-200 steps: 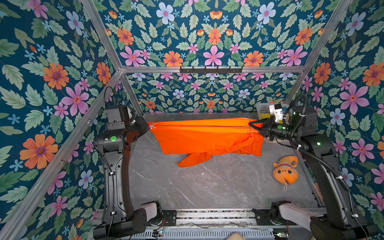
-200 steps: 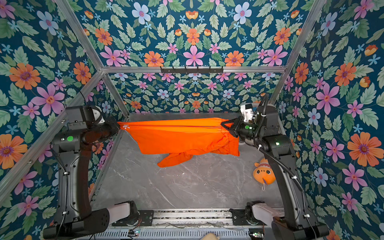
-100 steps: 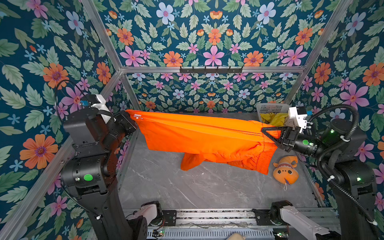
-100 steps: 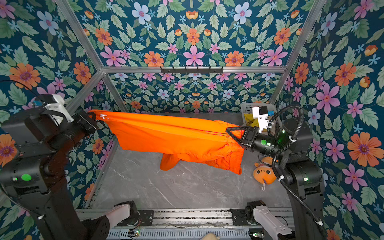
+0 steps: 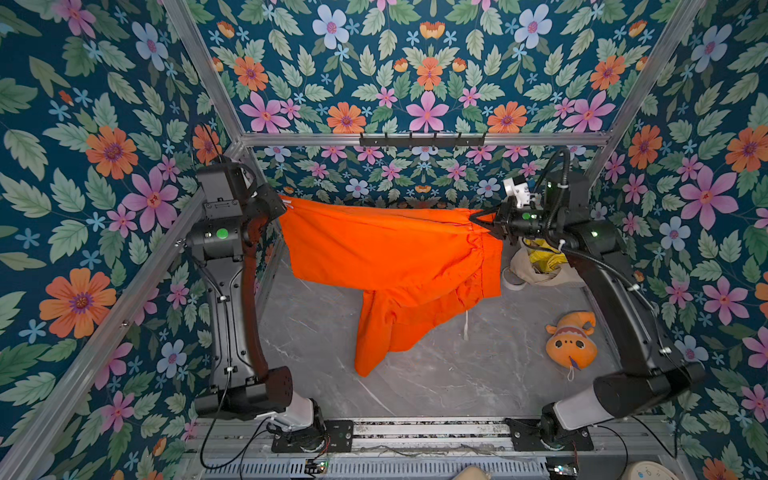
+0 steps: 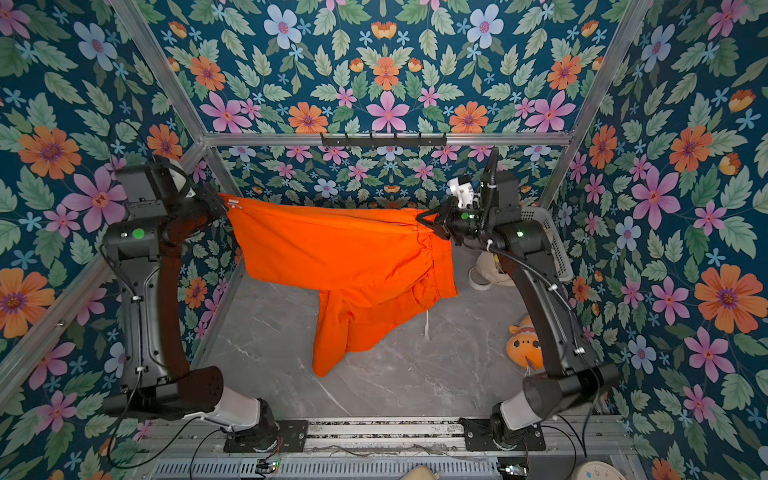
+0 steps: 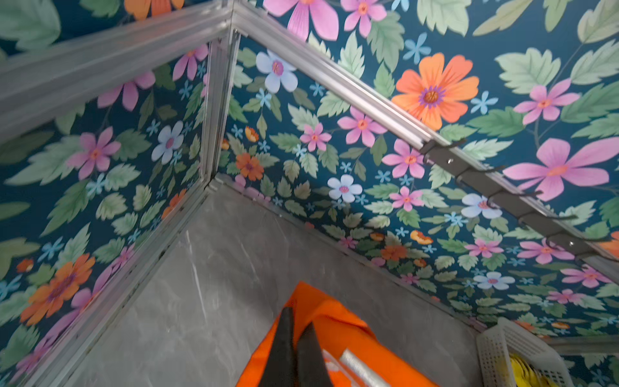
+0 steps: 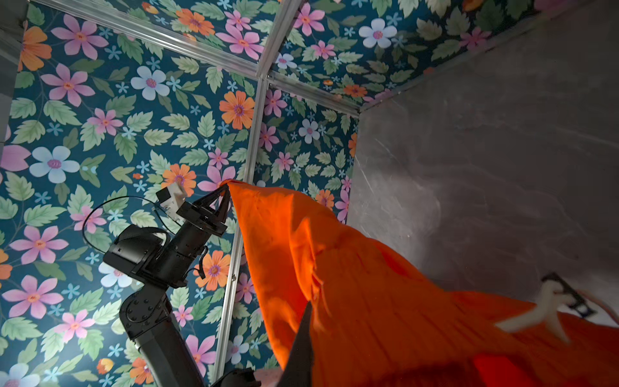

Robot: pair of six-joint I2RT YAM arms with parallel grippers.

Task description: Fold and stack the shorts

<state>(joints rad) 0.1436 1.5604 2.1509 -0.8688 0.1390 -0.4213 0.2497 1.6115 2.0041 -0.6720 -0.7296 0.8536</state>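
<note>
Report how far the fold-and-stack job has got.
Done: nothing; no folded pair lies on the table. In hand: the orange shorts hang stretched in the air, unfolded, pinched by the left fingers and the right fingers. Left: fold them, then the yellow shorts and beige shorts, bunched at the far right.

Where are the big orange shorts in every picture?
Top view: the bright orange fabric shorts hang mid-picture between both arms.
Top view: same, slightly further left.
Left wrist: close up, in the left gripper.
Right wrist: big in the foreground, stretching away.
Shared landmark: the left gripper pinching a corner.
</note>
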